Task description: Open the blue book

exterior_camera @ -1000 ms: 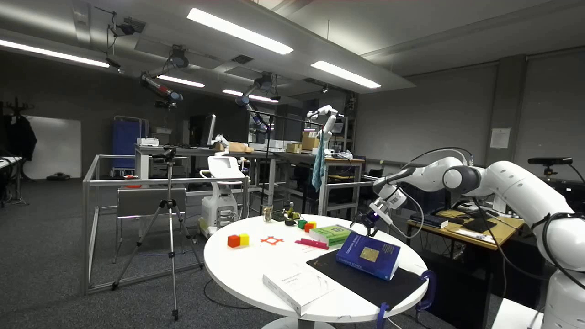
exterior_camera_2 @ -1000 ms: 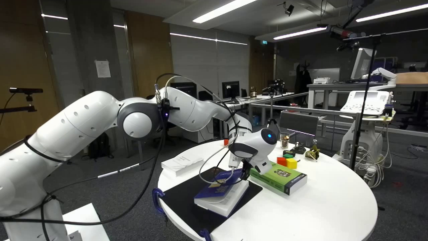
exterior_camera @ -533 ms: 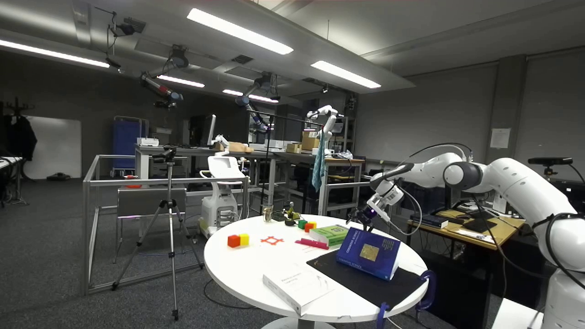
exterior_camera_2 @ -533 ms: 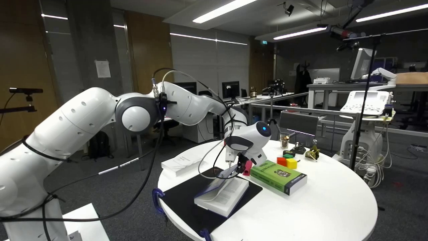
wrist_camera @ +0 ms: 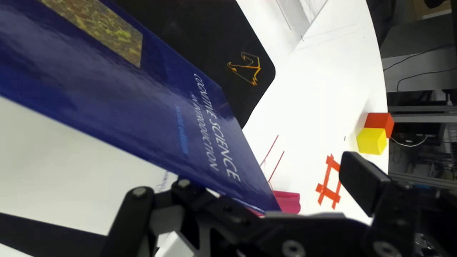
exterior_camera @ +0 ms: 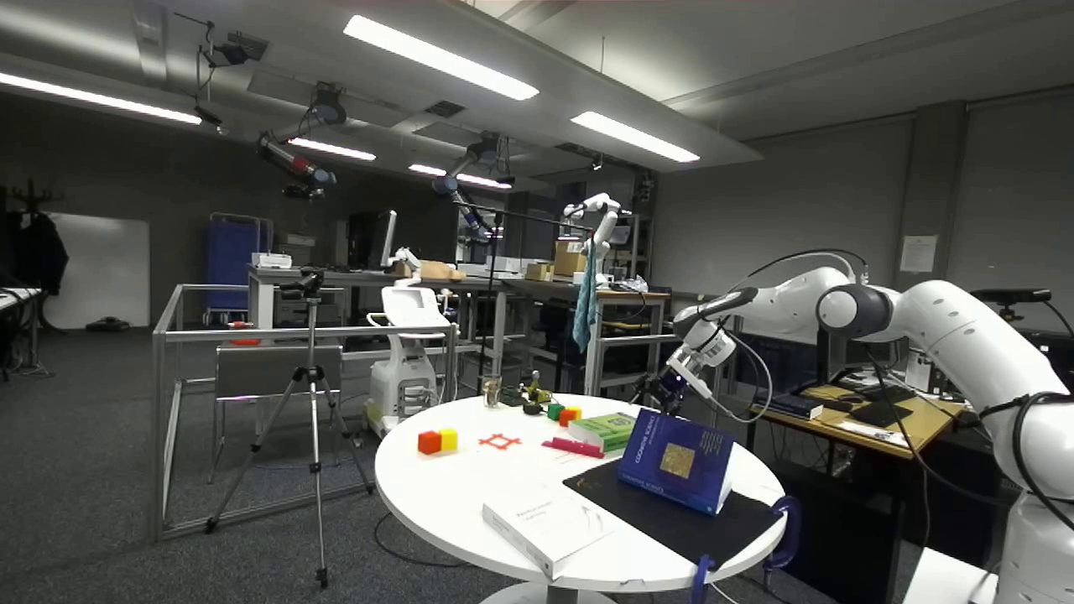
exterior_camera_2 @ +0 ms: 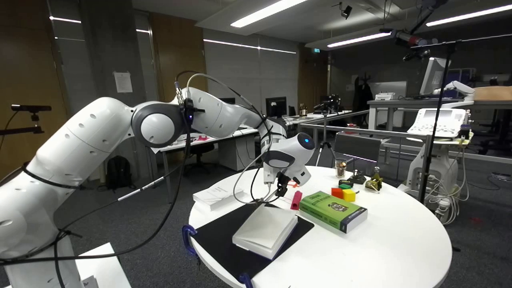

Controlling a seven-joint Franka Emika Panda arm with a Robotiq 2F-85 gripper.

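The cover (exterior_camera: 675,461) of the blue book (exterior_camera_2: 265,232) had just steepened, its edge between the spread jaws of the gripper (wrist_camera: 271,184), so opening was judged advancing, unfinished

This is a robotics lab — a jointed white arm (exterior_camera: 973,344) stands at three o'clock in an exterior view, with a ceiling-hung arm (exterior_camera: 289,159) at ten, a second overhead arm (exterior_camera: 445,185) at eleven and a distant white arm (exterior_camera: 606,222) at one. A tripod (exterior_camera: 313,424) is at eight. In an exterior view — a desktop monitor (exterior_camera_2: 280,112) at one, a white console (exterior_camera_2: 452,126) at three.
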